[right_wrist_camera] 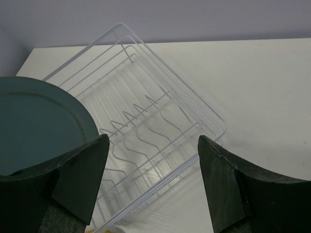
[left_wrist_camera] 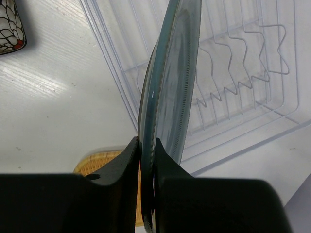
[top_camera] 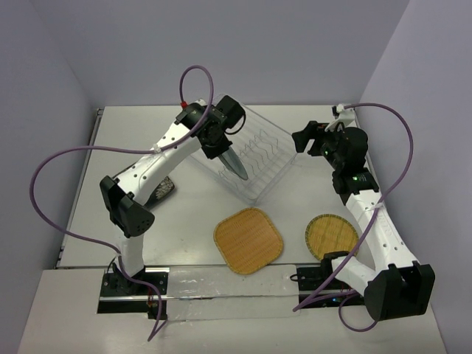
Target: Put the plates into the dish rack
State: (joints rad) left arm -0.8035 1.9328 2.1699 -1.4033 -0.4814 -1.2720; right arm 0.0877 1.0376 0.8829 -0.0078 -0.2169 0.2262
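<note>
**Grey-blue plate on edge over the rack**

The left hand (left_wrist_camera: pixel 147 160) is clamped on the rim of the grey-blue round plate (left_wrist_camera: pixel 172 82), holding it on edge above the dish rack (left_wrist_camera: pixel 228 82) — the tines (left_wrist_camera: pixel 252 43) lie just to its side. Lowering likely means lining that edge up with a gap between tines. The right hand (right_wrist_camera: pixel 153 170), fingers apart and empty, hangs near the rack's right corner.

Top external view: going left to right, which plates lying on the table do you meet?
In order: black patterned plate → tan woven rounded-square plate → tan woven round plate. The grey-blue plate, held by the left pincer over the dish rack, overlaps the middle span, so I leave it out.
</note>
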